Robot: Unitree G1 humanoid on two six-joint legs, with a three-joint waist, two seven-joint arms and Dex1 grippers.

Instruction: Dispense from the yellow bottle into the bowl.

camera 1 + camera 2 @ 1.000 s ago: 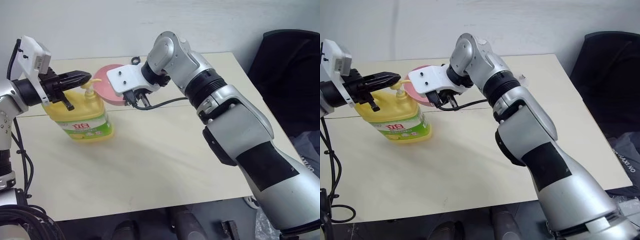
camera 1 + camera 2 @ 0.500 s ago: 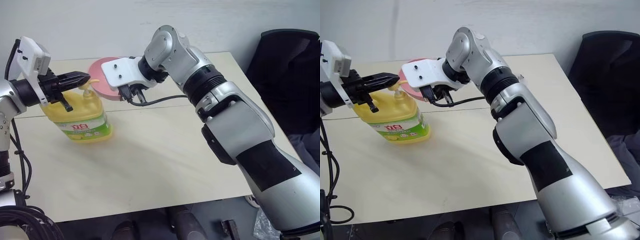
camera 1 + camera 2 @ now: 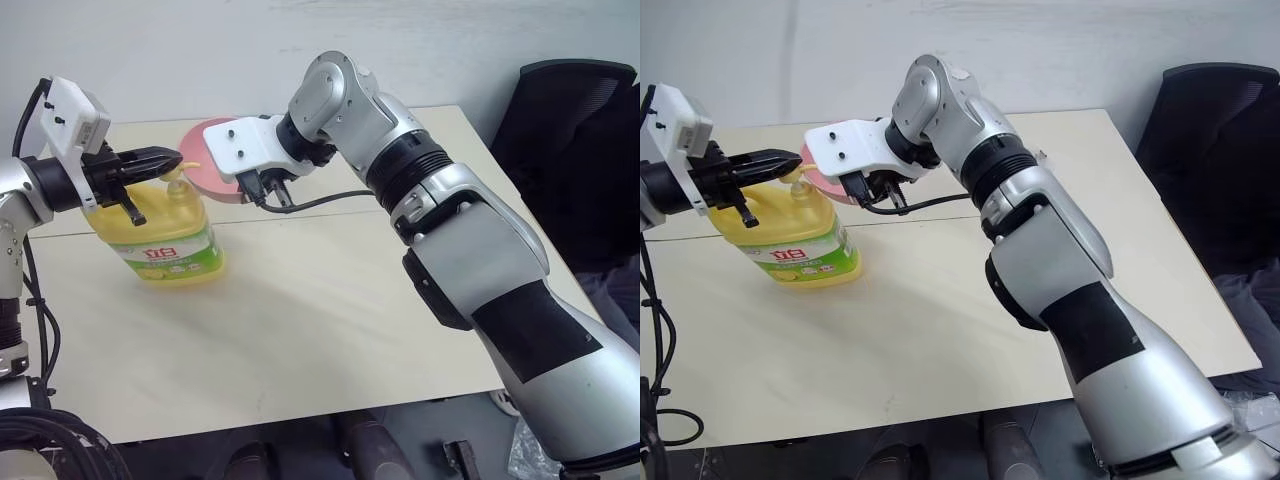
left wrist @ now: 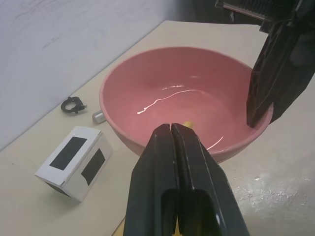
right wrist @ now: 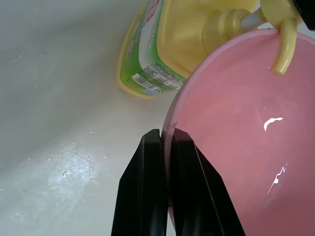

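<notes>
Left gripper (image 3: 172, 157) sits with fingers pressed together right over the yellow bottle (image 3: 160, 235) pump, the bottle standing just beneath it — right gripper (image 5: 165, 142) pinches the rim of the bowl (image 5: 236, 123), holding it under the spout.

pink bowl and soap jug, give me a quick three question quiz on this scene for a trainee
1. True or false: the right hand pinches the rim of the pink bowl.
2. Where does the spout of the yellow jug point? A) over the bowl B) away from the bowl C) at the white box
3. Fill in: the left hand sits shut on top of the jug's ____.

Key: 1 true; 2 A, the spout tip hangs over the bowl's inside, which already shows thin white streaks; 3 pump.
</notes>
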